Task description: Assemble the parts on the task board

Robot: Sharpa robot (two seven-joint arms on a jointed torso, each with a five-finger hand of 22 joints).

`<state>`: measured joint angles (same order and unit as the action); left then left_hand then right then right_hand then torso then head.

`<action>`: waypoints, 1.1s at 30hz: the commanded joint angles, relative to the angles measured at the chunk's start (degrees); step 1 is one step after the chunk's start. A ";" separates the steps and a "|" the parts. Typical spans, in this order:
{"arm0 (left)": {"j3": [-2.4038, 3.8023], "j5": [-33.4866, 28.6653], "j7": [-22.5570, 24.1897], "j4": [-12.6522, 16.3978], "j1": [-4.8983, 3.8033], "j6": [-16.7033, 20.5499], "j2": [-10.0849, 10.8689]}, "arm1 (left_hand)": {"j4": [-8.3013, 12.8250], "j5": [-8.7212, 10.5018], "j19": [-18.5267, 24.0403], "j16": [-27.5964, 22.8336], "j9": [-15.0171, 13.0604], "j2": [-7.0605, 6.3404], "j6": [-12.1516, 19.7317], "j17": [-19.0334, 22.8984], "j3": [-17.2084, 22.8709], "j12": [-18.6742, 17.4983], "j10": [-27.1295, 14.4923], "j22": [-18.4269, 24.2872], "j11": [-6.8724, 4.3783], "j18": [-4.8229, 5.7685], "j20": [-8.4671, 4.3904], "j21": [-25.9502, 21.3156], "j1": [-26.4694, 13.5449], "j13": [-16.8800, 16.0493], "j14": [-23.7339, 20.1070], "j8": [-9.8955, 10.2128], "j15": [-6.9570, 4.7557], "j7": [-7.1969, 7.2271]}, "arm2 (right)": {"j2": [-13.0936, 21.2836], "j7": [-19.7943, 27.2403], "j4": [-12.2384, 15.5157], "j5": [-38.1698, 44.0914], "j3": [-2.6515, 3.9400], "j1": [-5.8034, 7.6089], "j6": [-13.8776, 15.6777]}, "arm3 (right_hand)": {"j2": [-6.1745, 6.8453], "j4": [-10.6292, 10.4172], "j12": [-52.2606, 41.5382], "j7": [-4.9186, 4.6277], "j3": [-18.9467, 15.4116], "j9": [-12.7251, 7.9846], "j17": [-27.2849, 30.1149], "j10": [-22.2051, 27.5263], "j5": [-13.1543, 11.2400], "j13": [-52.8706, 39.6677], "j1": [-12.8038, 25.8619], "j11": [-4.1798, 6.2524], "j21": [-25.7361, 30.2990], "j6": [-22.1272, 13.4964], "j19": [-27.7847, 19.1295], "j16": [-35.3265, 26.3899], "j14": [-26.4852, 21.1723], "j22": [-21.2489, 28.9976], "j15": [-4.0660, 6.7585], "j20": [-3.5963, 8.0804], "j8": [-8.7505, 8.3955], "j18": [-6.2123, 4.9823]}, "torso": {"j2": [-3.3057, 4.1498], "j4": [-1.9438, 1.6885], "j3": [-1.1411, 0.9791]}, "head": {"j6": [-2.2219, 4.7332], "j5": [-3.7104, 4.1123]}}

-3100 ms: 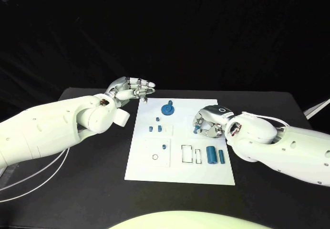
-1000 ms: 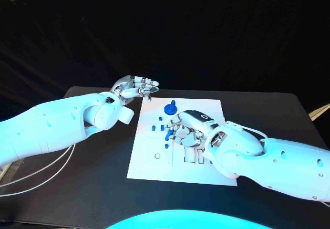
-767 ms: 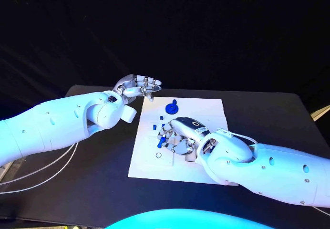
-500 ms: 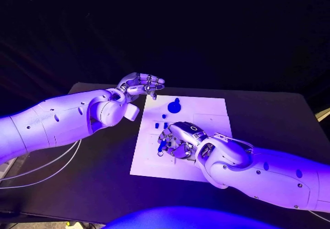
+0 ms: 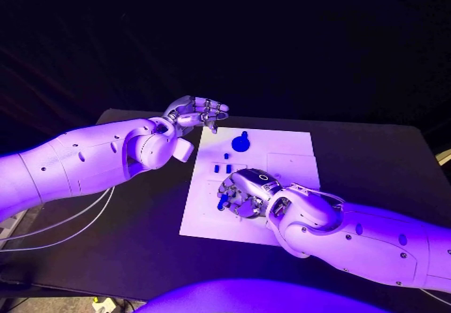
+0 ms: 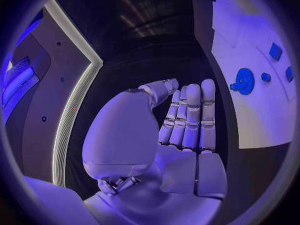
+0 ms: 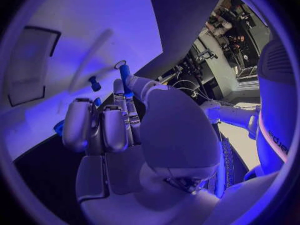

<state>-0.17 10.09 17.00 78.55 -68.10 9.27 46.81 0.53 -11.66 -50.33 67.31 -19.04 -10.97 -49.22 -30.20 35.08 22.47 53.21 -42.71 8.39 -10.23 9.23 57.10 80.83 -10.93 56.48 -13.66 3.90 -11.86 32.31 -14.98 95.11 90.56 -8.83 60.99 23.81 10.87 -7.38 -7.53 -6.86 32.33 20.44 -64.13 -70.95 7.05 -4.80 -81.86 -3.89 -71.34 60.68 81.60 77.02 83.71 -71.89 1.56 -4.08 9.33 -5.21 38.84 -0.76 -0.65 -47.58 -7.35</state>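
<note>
The white task board (image 5: 285, 149) lies in the middle of the black table. My right hand (image 5: 246, 194) hovers low over the board's left half and pinches a small blue part (image 5: 223, 201) between thumb and finger; in the right wrist view the blue part (image 7: 125, 75) sticks out past the fingertips of that hand (image 7: 119, 130), just above the board (image 7: 94, 25). A round blue part (image 5: 242, 142) sits at the board's far end, with small blue pegs (image 5: 223, 168) nearer. My left hand (image 5: 197, 112) is raised beside the board's far left corner, fingers side by side, holding nothing.
Another small blue peg (image 7: 94, 83) stands in the board close to the right hand's fingertips, and a rectangular recess (image 7: 31, 65) lies farther off. The left wrist view shows the left hand (image 6: 187, 115), the round part (image 6: 244, 81) and the board (image 6: 250, 45). White cables (image 5: 66, 222) trail at the table's left.
My right hand has carried the blue part from the board's right side across to its left half and a little higher. The left hand has kept its place; the camera shifted slightly.
</note>
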 commanded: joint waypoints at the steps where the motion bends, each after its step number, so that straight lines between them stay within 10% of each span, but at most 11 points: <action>1: 0.04 -0.07 0.06 0.15 -0.05 -0.16 -0.06 | -0.92 -0.24 0.56 -0.49 0.56 1.15 0.45 0.65 -2.21 0.85 -1.35 0.56 -0.05 -0.37 0.00 -0.81 -0.70 -0.97 -0.37 -0.97 0.06 -0.09 | -0.09 -0.12 -0.09 0.46 -0.02 -0.10 -0.37 | -1.75 1.22 -0.44 -0.07 3.27 3.75 -0.05 -3.24 0.86 -2.16 2.24 1.12 -1.03 0.39 0.94 0.69 1.58 -0.84 0.20 0.04 4.09 0.91 | -0.05 0.02 -0.01 | -0.12 -0.08; 33: 0.04 -0.04 -0.12 0.39 -0.07 -0.25 0.21 | -1.04 -0.26 0.54 -0.41 0.57 1.17 0.57 0.70 -2.25 1.08 -1.55 0.69 -0.07 -0.38 0.03 -0.99 -0.78 -1.00 -0.45 -1.22 0.07 -0.06 | -1.85 -3.33 0.10 9.06 -0.48 -0.22 -4.01 | -1.34 1.87 -0.06 -0.15 3.25 4.13 0.29 -3.21 0.76 -2.36 2.99 1.04 -0.99 0.07 0.87 0.54 1.50 -0.89 0.11 -0.03 4.34 0.90 | -0.09 0.03 0.07 | -0.44 0.01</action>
<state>-0.17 10.09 16.84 78.74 -68.11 9.22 47.04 0.53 -11.66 -50.33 67.31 -19.04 -10.97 -49.22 -30.19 35.08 22.86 52.97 -42.66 8.15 -10.23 9.23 56.68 80.83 -10.94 56.48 -13.67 3.90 -11.86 30.60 -18.17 95.08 99.23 -9.28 60.83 20.16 10.69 -6.34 -7.57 -6.97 33.36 21.51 -64.07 -73.51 7.06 -7.05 -80.35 -3.57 -71.34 59.56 81.61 77.02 83.72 -72.04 1.55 -4.08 9.79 -5.21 38.78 -0.76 -0.58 -48.04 -7.32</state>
